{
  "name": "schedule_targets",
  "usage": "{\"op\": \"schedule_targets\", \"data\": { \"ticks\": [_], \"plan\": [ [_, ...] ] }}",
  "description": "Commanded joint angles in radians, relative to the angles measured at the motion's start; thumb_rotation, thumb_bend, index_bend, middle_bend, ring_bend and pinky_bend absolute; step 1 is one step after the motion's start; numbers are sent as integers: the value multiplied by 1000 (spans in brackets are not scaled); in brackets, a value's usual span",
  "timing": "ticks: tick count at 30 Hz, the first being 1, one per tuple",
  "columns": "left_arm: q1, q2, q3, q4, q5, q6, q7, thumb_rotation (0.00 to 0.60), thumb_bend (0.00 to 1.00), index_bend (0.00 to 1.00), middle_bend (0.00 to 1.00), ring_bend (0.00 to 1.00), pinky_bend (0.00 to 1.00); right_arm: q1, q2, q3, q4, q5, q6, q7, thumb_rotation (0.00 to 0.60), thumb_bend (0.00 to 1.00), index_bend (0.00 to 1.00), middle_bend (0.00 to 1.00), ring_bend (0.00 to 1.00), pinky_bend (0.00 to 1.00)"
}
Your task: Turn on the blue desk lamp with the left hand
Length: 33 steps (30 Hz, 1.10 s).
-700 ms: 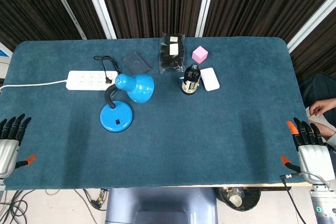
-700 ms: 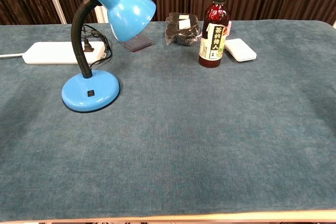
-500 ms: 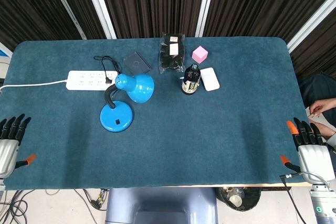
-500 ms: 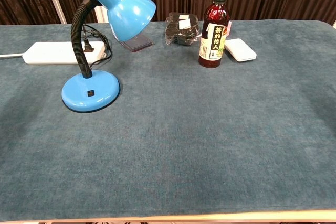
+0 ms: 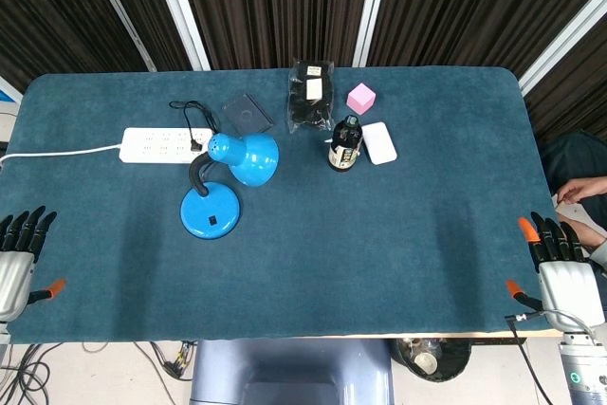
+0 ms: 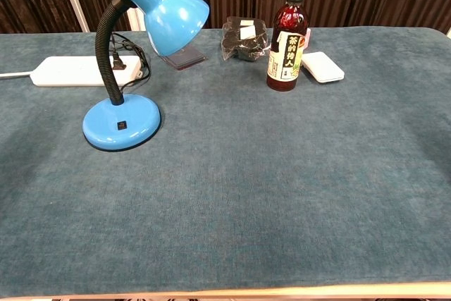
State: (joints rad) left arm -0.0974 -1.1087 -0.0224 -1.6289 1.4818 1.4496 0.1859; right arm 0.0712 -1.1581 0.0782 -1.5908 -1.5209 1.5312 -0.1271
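On the counter's far left stands the glossy blue desk lamp: round base, ribbed black neck, domed shade. Left hand and right hand rest empty, fingers spread.

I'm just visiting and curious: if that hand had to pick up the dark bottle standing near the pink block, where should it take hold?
Probably around the labelled body of the bottle, fingers wrapping from the near side. It stands upright, the body is wider than the capped neck, and the black packet and white box crowd its far side and right, while the near side is bare table.
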Motion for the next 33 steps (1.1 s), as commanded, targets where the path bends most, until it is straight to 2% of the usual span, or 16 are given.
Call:
{"op": "schedule_targets", "data": {
  "ticks": [1, 4, 6, 8, 10, 12, 15, 18, 26, 33],
  "plan": [
    [0, 2, 2, 0, 3, 0, 1, 600, 65, 0, 0, 0, 0, -2, 2, -1, -1, -4, 5, 2, 600, 250, 0, 0, 0, 0],
    [-2, 3, 3, -2, 7, -2, 4, 600, 65, 0, 0, 0, 0, -3, 5, -1, 1, -5, 5, 10, 600, 250, 0, 0, 0, 0],
    [-5, 4, 6, -3, 7, -10, 14, 600, 71, 0, 5, 17, 75, -3, 6, -1, 0, -1, 3, 17, 600, 250, 0, 0, 0, 0],
    [-10, 7, 5, -9, 1, -21, 35, 600, 103, 0, 131, 181, 317, -4, 8, -1, -1, -1, 3, 21, 600, 249, 0, 0, 0, 0],
    [-25, 11, 0, -23, -5, -41, 67, 600, 203, 0, 462, 533, 634, -3, 9, -2, -3, -1, 0, 24, 600, 249, 0, 0, 0, 0],
    [-56, 11, -16, -44, -15, -75, 111, 600, 330, 0, 666, 718, 754, -2, 11, -3, -7, 0, -5, 28, 600, 250, 0, 0, 0, 0],
    [-105, 4, -40, -90, -50, -144, 141, 600, 483, 34, 802, 834, 821, -2, 14, -5, -9, -3, -6, 29, 600, 250, 0, 0, 0, 0],
    [-161, 6, -59, -156, -117, -242, 187, 600, 548, 61, 873, 897, 861, -2, 16, -5, -10, -3, -7, 32, 600, 250, 0, 0, 0, 0],
    [-288, -22, -85, -274, -349, -414, 396, 600, 575, 61, 896, 919, 876, -2, 23, -3, -11, 3, -11, 49, 600, 250, 0, 0, 0, 0],
    [-374, -106, -84, -291, -537, -422, 564, 600, 575, 61, 896, 920, 877, -1, 26, -5, -10, -2, -11, 58, 600, 250, 0, 0, 0, 0]
  ]
}}
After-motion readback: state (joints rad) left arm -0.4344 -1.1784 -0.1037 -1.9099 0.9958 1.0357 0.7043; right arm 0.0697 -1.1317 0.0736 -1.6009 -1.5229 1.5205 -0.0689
